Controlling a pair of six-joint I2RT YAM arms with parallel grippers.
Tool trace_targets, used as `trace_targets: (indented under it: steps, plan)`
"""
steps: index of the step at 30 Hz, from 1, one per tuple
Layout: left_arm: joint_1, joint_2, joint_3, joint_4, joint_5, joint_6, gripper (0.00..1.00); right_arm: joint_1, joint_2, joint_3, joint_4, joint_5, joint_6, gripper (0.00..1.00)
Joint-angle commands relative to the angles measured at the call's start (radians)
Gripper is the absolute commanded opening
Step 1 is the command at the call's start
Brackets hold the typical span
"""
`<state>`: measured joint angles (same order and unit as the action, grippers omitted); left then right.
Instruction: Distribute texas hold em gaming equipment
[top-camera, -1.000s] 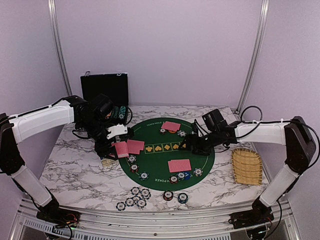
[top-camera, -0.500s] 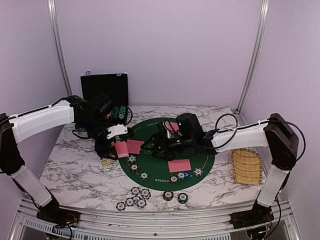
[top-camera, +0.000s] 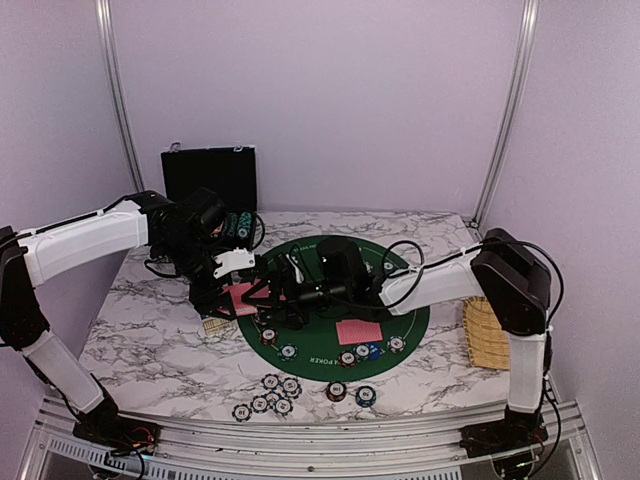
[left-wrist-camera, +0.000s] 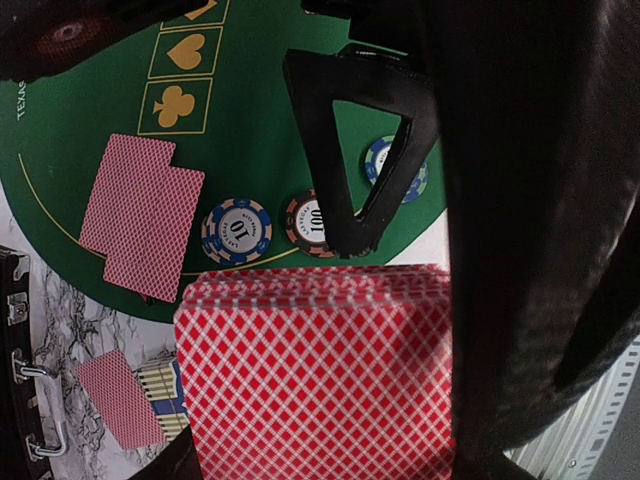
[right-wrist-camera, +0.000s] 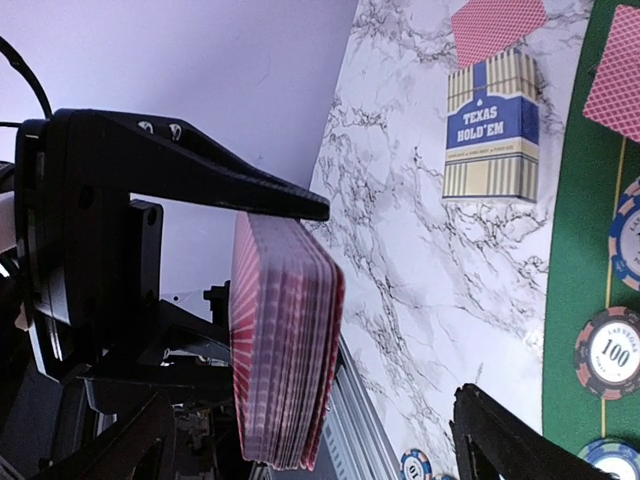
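- The deck of cards (left-wrist-camera: 315, 370) sits on edge in the left gripper (top-camera: 238, 290), above the left rim of the green mat (top-camera: 400, 335).
- The right gripper (top-camera: 266, 295) is just beside the deck. In the right wrist view the deck stands between its two fingers.
- The left gripper is pinched tight on the deck, one finger against each long edge.
- The right gripper is spread wide and holds nothing. One black finger (left-wrist-camera: 350, 150) stands just past the deck's far edge; I cannot tell whether it touches.
- Below the deck, two cards (left-wrist-camera: 140, 215) lie face down on the mat beside three chips (left-wrist-camera: 237, 229).
- A striped card box (right-wrist-camera: 492, 125) lies on the marble table (top-camera: 150, 350), with one more card touching its end.
- A second ago the right gripper was over the right side of the mat; it has since swung across to the deck, its fingers spreading a little wider on the way.
- The left arm and the deck have not moved.
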<state>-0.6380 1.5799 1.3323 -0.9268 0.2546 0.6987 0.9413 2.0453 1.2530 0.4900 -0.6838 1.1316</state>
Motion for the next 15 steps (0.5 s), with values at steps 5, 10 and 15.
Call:
trace_targets:
  steps: [5, 10, 15]
  plan:
    - [0.000, -0.005, 0.034, -0.023, 0.029, -0.001, 0.01, 0.022, 0.091, 0.121, 0.078, -0.040, 0.057, 0.94]
    - [0.000, -0.004, 0.034, -0.023, 0.031, -0.002, 0.01, 0.030, 0.158, 0.194, 0.095, -0.048, 0.087, 0.94]
    - [0.000, -0.009, 0.031, -0.023, 0.028, 0.000, 0.02, 0.039, 0.230, 0.288, 0.092, -0.060, 0.109, 0.94]
